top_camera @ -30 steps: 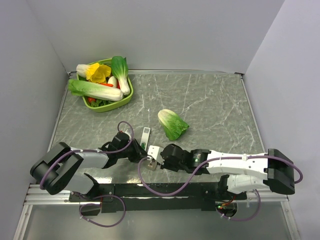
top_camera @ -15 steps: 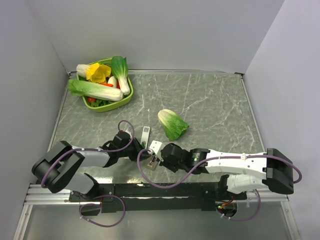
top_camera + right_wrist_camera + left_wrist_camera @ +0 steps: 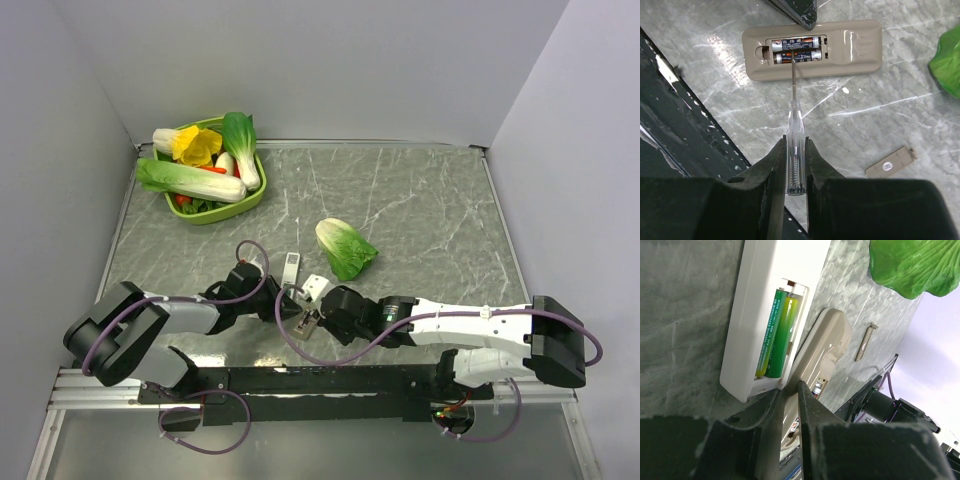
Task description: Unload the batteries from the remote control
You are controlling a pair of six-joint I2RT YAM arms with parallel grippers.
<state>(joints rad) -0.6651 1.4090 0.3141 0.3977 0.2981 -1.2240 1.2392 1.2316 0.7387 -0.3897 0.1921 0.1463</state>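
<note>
A beige remote control (image 3: 812,50) lies face down with its battery bay open, and two dark batteries (image 3: 796,50) lie side by side in it. My right gripper (image 3: 795,145) is shut on a clear-handled screwdriver (image 3: 794,125) whose tip touches the batteries. My left gripper (image 3: 787,390) is shut, and its tip rests at the beige remote's far edge (image 3: 306,322). A slim white remote control (image 3: 772,315) lies next to it, with green batteries (image 3: 776,332) showing in its open bay. It also shows in the top view (image 3: 289,268).
A loose flat cover panel (image 3: 890,162) lies on the marble table by the beige remote. A half cabbage (image 3: 345,248) lies just beyond. A green bowl of vegetables (image 3: 208,172) stands at the back left. The black base rail (image 3: 685,125) runs close along the near side.
My right gripper with the screwdriver has shifted slightly up and right. The beige remote has stayed in place. The left gripper has stayed by the remote.
</note>
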